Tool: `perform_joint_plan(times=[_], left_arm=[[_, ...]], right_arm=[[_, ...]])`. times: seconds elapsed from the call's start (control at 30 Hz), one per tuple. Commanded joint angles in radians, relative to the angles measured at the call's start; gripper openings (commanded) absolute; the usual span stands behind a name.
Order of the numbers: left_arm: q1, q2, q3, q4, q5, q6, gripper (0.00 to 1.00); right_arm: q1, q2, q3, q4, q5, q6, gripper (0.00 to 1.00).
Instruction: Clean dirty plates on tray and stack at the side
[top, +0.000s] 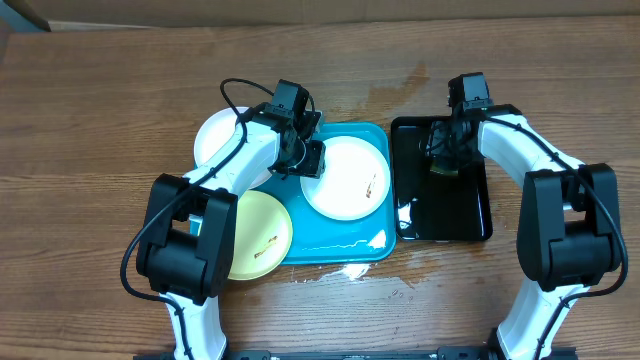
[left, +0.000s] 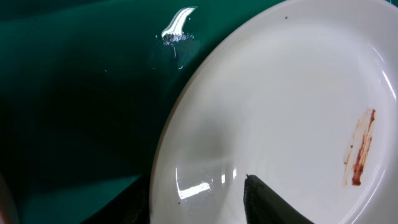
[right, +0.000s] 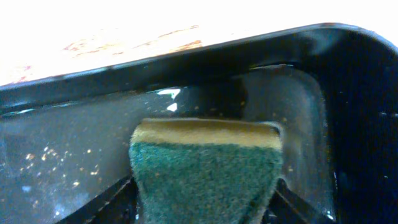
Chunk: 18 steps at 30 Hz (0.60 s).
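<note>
The turquoise tray (top: 340, 250) lies in the middle of the wooden surface (top: 90, 120). One white plate (top: 345, 180) rests inside it, toward the right rear, with a thin reddish-brown smear (left: 360, 149) near its right edge. The left tool (top: 312, 160) sits at that plate's left rim. In the wrist view one dark finger (left: 267, 202) hangs over the plate's inner slope and the other shows outside the rim, so the jaws stand apart and are not clamped on anything.

A second white plate (top: 215, 140) lies on the tray's rear left corner, partly hidden under the left arm. The yellow-green plate (top: 258, 235) lies at the tray's front left, with small dark marks near its right edge. I cannot tell whether it overlaps the rim.

Just right of the turquoise tray is a glossy black tray (top: 470, 215) that looks wet. The right tool (top: 446, 160) is down in its rear part, clenched on a sponge (right: 205, 174), green scouring side facing the camera and a yellow layer above. A little liquid glistens on the surface by the turquoise tray's front edge.
</note>
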Motion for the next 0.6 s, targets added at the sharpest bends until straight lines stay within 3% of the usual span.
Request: perform_joint_plan(times=[0.0,0.1,0.17,0.3,0.4,0.47,0.57], left_arm=[[-0.008,0.014,0.014,0.004,-0.008,0.008,0.48],[-0.008,0.014,0.014,0.005,-0.013,0.008,0.48],[-0.008,0.014,0.014,0.005,-0.013,0.007,0.48],[-0.008,0.014,0.014,0.003,-0.013,0.007,0.48],[-0.008,0.014,0.014,0.005,-0.013,0.007,0.48],[-0.008,0.014,0.014,0.007,-0.013,0.007,0.48],[-0.008,0.014,0.014,0.007,-0.013,0.008,0.51]], right_arm=[[0.000,0.003,-0.019,0.001,-0.004,0.005,0.57],[0.000,0.003,-0.021,-0.005,-0.004,0.005,0.55],[0.000,0.003,-0.026,0.005,-0.004,0.004,0.47],[0.000,0.003,-0.032,-0.011,-0.004,0.005,0.17],[0.000,0.002,-0.029,-0.016,-0.003,0.000,0.16],[0.000,-0.001,-0.017,-0.024,-0.004,-0.003,0.22],[0.000,-0.001,-0.003,-0.026,-0.004,-0.003,0.60]])
